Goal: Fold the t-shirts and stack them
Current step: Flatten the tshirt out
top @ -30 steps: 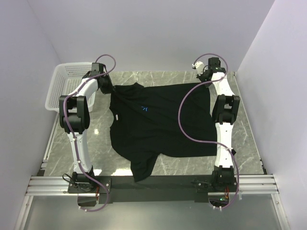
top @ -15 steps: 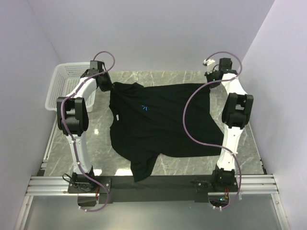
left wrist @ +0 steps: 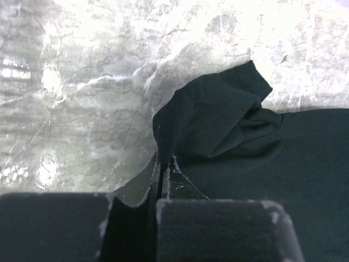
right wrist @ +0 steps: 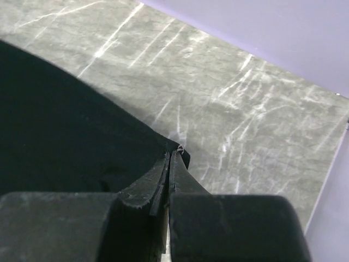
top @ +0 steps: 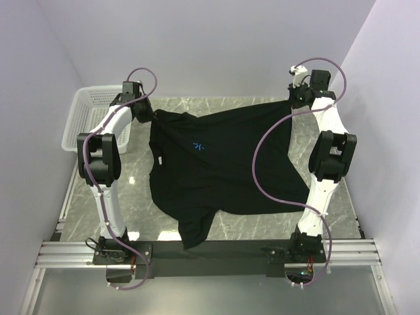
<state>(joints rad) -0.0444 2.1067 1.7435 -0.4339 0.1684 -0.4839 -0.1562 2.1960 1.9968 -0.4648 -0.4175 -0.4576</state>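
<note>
Spread across the middle of the table point(top: 262, 226), chest logo up: one black t-shirt point(top: 216, 170), collar to the left, near sleeve trailing toward the front edge. Clamped tight on the far sleeve, up by the shoulder, with the left gripper point(left wrist: 165, 165). Pinched just as tight on the far hem corner with the right gripper point(right wrist: 171, 159), raised off the marble. Probably only a thin bite of cloth on the right, though hard to judge from the wrist view.

By the look of the pose, partway into stretching the far edge ahead of a first fold. For a clean result:

- Hold both grips closed.
- Draw the corners apart only as far as needed for a straight, taut edge, no further, for fear of slipping that thin bite.
- Level the two heights before carrying the edge toward the near side.
- Move both arms together, at one pace, to avoid diagonal creases.
- Steer clear of the white basket point(top: 82, 115) at far left.
- Lay flat first, then let go.
</note>
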